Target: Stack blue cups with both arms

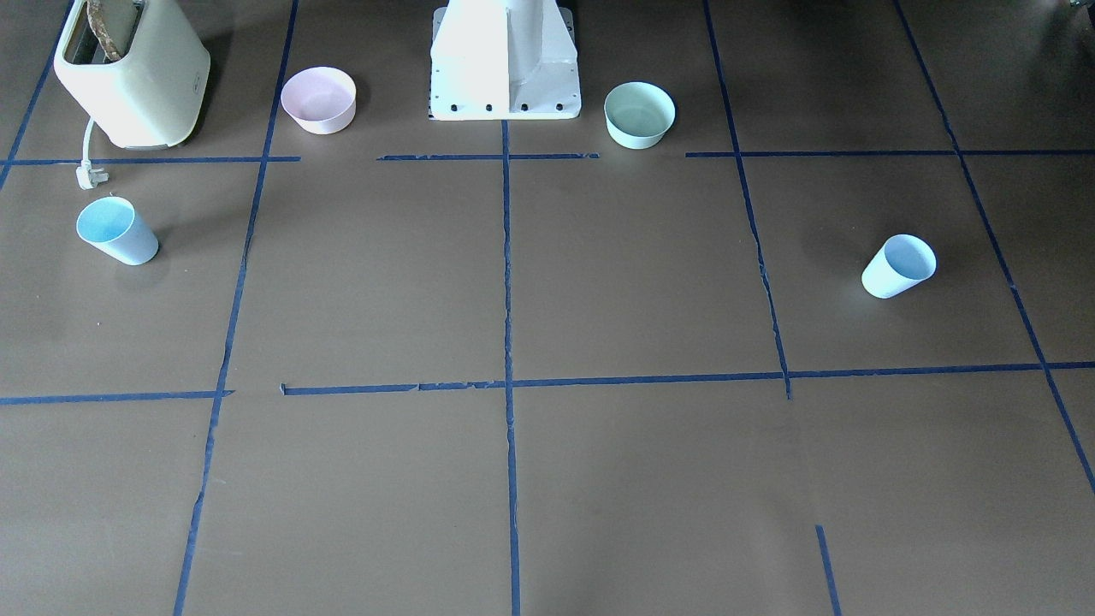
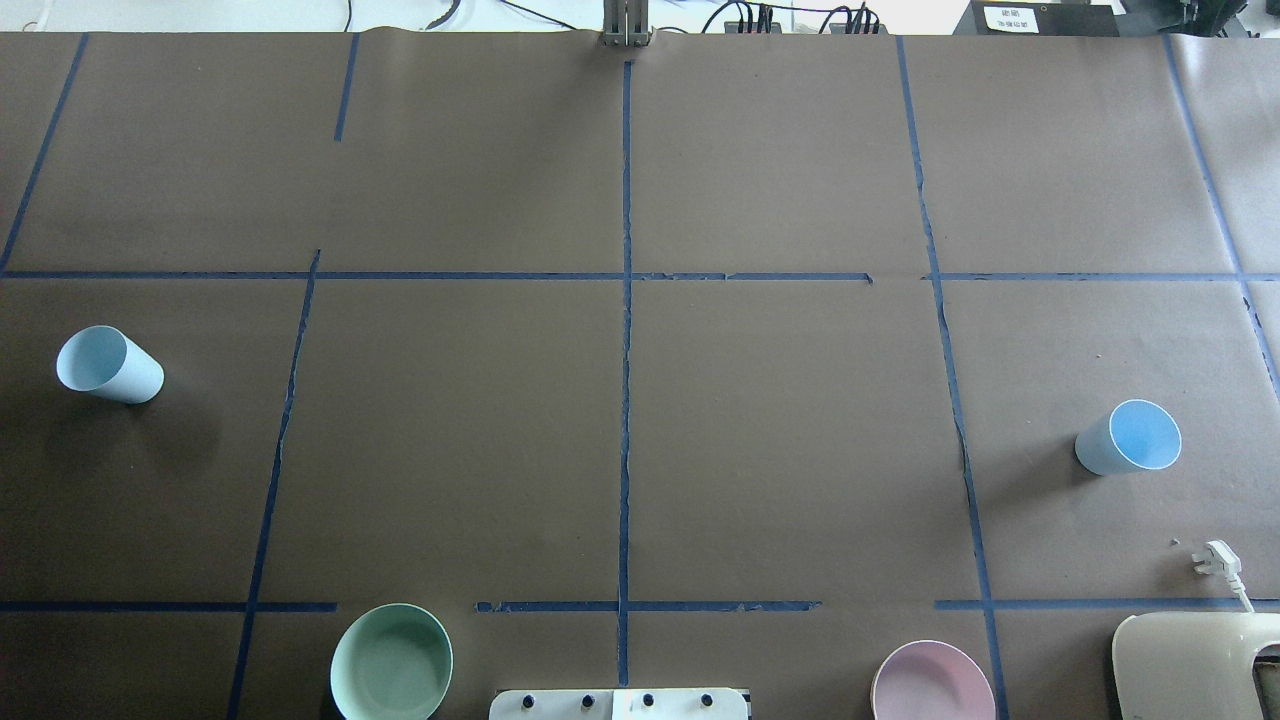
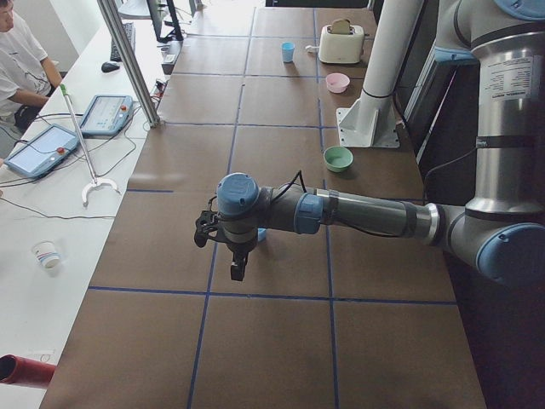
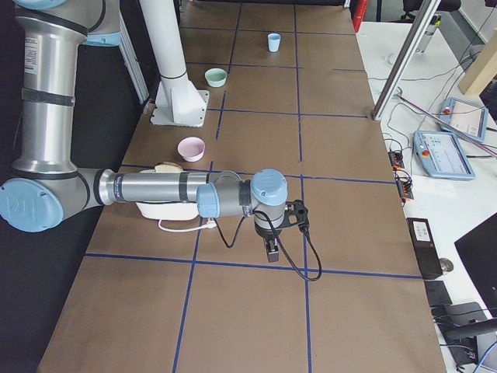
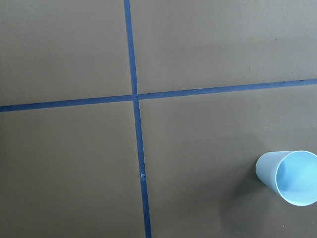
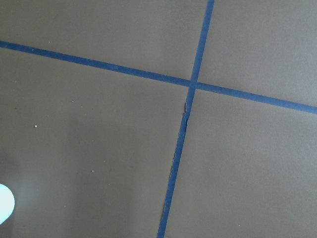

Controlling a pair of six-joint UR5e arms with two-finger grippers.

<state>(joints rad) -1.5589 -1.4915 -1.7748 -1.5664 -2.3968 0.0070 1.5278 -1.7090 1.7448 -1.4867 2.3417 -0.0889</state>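
Two pale-blue cups stand upright and far apart on the brown table. One cup (image 2: 110, 365) is on my left side; it also shows in the front view (image 1: 898, 266) and the left wrist view (image 5: 292, 177). The other cup (image 2: 1128, 438) is on my right side, near the toaster, and also shows in the front view (image 1: 117, 231). My left gripper (image 3: 237, 271) shows only in the left side view, above the table close to the left cup. My right gripper (image 4: 272, 249) shows only in the right side view. I cannot tell whether either is open or shut.
A mint-green bowl (image 2: 392, 662) and a pink bowl (image 2: 932, 682) flank the white pedestal (image 2: 618, 703). A cream toaster (image 2: 1200, 665) with its loose plug (image 2: 1215, 560) stands at the near right. Blue tape lines cross the table. Operators' desks lie beyond the far edge.
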